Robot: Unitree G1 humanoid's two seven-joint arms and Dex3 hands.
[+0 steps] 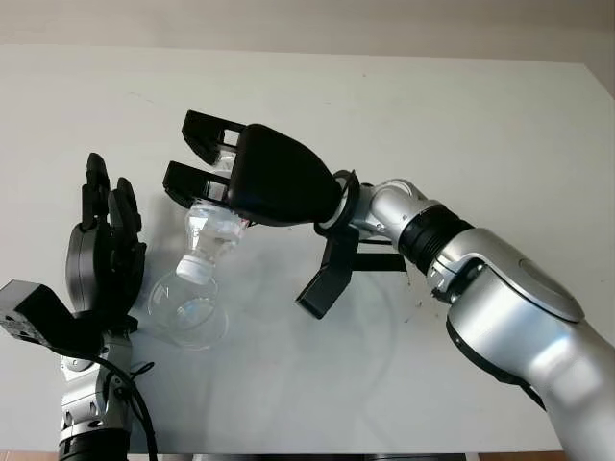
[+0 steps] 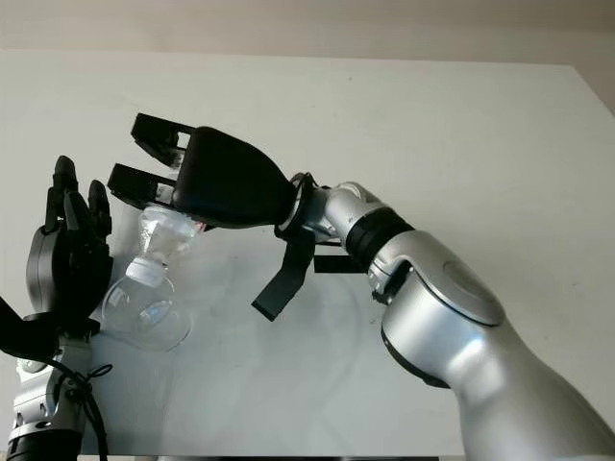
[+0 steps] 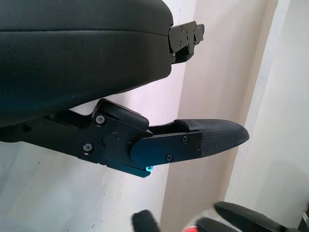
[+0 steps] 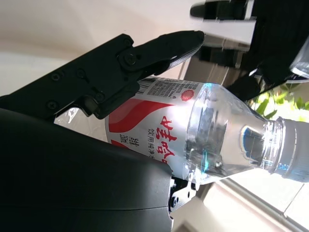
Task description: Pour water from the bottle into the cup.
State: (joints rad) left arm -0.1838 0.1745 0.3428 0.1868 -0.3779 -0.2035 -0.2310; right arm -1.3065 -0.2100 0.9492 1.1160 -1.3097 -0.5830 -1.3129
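**Kid:** What does the bottle say?

**Me:** The bottle (image 4: 193,128) has a white label with a red swoosh and red Chinese letters. I can't read them. There is tiny black print and a bar code near the label's edge, too small for me to read. I can make out little marks that may say "ml", but I'm not sure.

**Kid:** Who is holding it?

**Me:** My right hand (image 1: 252,179) is. My fingers (image 1: 213,134) wrap around the bottle's body from one side and my thumb (image 4: 120,72) presses on the label from the other. It is a tight hold. The bottle is clear plastic with water inside.

**Kid:** Where is the bottle?

**Me:** It sits at about 9 o'clock from the middle of the white table (image 1: 461,125). It is tipped over, with its neck pointing down toward 7 o'clock. The neck hangs right above the cup (image 1: 187,307), just at its rim.

**Kid:** And the cup?

**Me:** The cup is clear glass. It stands on the table at about 8 o'clock, just below the bottle's mouth.

**Kid:** What is your other hand doing?

**Me:** My left hand (image 1: 104,252) is open and holds nothing. It is held level just beside the cup, on the cup's 9 o'clock side. I can't tell if it touches the glass.
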